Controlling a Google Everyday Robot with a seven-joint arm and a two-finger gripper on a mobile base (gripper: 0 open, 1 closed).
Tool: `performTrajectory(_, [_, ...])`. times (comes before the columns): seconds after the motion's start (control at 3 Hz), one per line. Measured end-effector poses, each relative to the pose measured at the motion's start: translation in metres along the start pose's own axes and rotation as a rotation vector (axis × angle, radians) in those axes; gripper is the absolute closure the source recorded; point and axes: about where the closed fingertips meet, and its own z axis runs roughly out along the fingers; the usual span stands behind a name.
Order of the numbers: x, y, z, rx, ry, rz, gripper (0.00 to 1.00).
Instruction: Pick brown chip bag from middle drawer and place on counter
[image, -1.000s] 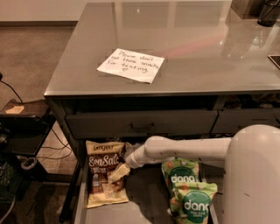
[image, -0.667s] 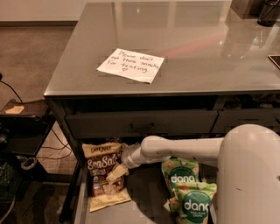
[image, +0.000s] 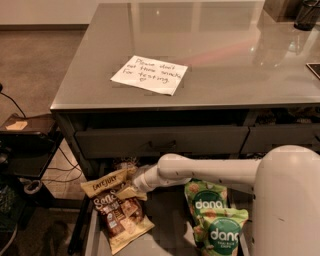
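Far left, a low dark stand (image: 27, 145) with cables, out of play. Next the brown chip bag (image: 119, 212) lies in the open middle drawer (image: 91, 232) at its left end, bottom corner toward the camera. Against a second ago it has swung, and its top edge is now crumpled up and pushed left. The gripper (image: 131, 189) has slid left with it and sits on the bag's upper right corner, touching. Cannot tell if the gripper is spread or pinching the bag, as the wrist and the foil hide it. Judged: grasp being made or just made, bag disturbed but not lifted, placing not started. The white arm (image: 215, 170) reaches in from the right under the closed drawer front (image: 160, 141), which overhangs the way up. The counter (image: 225, 45) surface above holds a handwritten note (image: 150, 74) near the front, with bare top around it for the drop. Right of the gripper, two green dang bags (image: 215, 220) overlap in the same drawer, apart from the brown bag, but the arm passes just over them
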Motion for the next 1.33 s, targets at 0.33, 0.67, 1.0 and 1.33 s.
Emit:
performTrajectory(0.33, [-0.021,0.016,-0.024,0.008,-0.022,0.018,0.64])
performTrajectory(0.67, [-0.033,0.039,-0.066,0.040,-0.034,0.014,0.89])
performTrajectory(1.0, [-0.031,0.063,-0.116,0.090,-0.012,0.014,1.00])
performTrajectory(1.33, [-0.040,0.083,-0.172,0.148,0.028,0.011,1.00])
